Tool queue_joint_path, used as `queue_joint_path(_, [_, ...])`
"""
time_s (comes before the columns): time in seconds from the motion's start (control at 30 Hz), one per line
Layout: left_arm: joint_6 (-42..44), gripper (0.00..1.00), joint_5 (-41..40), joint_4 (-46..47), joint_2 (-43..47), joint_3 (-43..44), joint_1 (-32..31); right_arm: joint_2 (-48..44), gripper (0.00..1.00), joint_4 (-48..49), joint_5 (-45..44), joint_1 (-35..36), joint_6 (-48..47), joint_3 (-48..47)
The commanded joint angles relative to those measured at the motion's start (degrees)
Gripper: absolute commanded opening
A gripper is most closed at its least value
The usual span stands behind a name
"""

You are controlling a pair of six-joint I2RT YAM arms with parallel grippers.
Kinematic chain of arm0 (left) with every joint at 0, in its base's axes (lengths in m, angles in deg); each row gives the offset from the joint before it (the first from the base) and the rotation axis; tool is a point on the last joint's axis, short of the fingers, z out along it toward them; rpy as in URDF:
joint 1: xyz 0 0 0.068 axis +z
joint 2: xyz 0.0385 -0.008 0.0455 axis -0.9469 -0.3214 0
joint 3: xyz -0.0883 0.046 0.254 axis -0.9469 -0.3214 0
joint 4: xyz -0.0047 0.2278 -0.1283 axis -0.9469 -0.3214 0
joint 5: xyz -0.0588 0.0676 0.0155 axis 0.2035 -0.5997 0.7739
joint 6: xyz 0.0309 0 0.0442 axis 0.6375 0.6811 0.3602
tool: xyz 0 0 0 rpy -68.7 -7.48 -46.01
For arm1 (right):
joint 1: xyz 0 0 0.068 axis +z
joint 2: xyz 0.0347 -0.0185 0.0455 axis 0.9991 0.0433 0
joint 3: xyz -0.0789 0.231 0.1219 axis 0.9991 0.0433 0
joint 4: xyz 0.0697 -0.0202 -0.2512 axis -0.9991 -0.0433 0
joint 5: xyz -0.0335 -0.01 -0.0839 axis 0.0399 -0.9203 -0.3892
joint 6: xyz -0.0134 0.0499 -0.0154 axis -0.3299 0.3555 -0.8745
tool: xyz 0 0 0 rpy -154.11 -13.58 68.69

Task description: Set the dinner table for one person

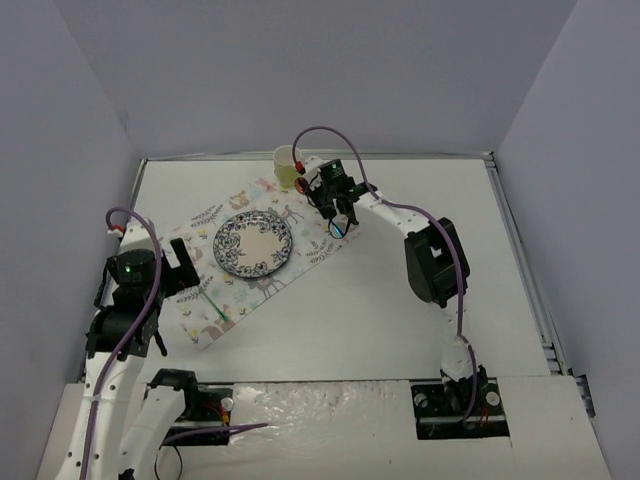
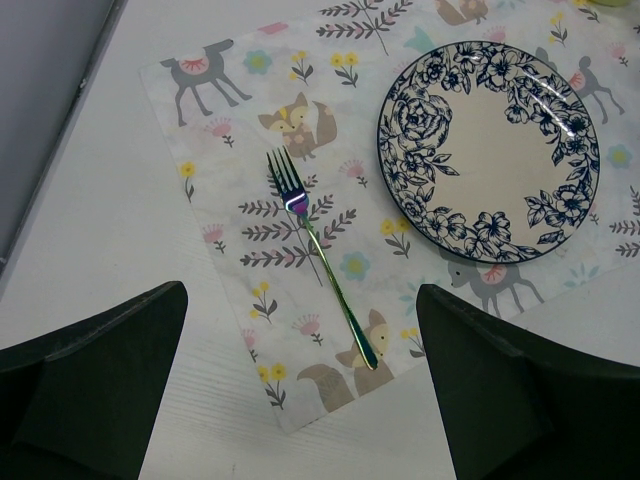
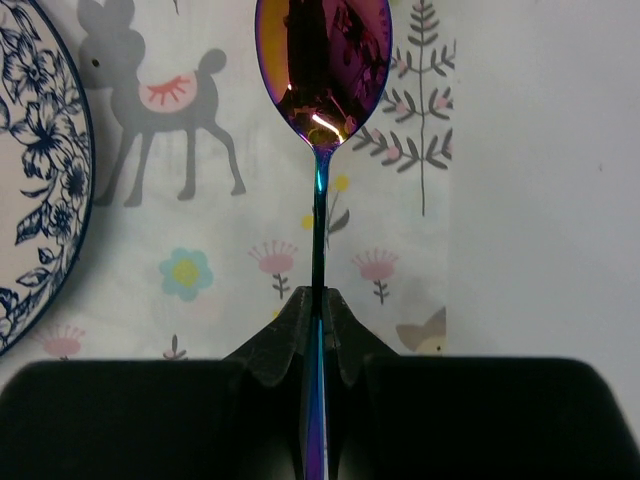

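Your right claw (image 3: 320, 300) is clamped on the spoon (image 3: 322, 70) over the placemat (image 2: 230, 190), upper centre of the white table (image 1: 400, 300) filling mid-frame; your left claw (image 2: 300, 295) gapes empty near the fork (image 2: 315, 245).

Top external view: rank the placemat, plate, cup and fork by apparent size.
1. placemat, largest.
2. plate.
3. cup and fork: not ranked; the fork looks longer, the cup wider.
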Motion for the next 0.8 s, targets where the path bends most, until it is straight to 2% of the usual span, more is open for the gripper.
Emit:
queue_joint_path(0.0, [0.4, 0.97, -1.0, 2.8, -1.5, 0.7, 0.5, 1.6, 0.0, 2.2, 4.2, 0.0, 0.6, -6.6])
queue_joint_path(0.5, [0.3, 0.97, -0.8, 2.7, -2.6, 0.8, 0.7, 8.0, 0.0, -1.0, 5.2, 0.0, 5.1, -13.4])
queue_joint_path(0.77, [0.4, 0.97, -0.5, 2.7, -2.5, 0.7, 0.7, 7.2, 0.0, -4.2, 1.6, -0.1, 4.9, -11.7])
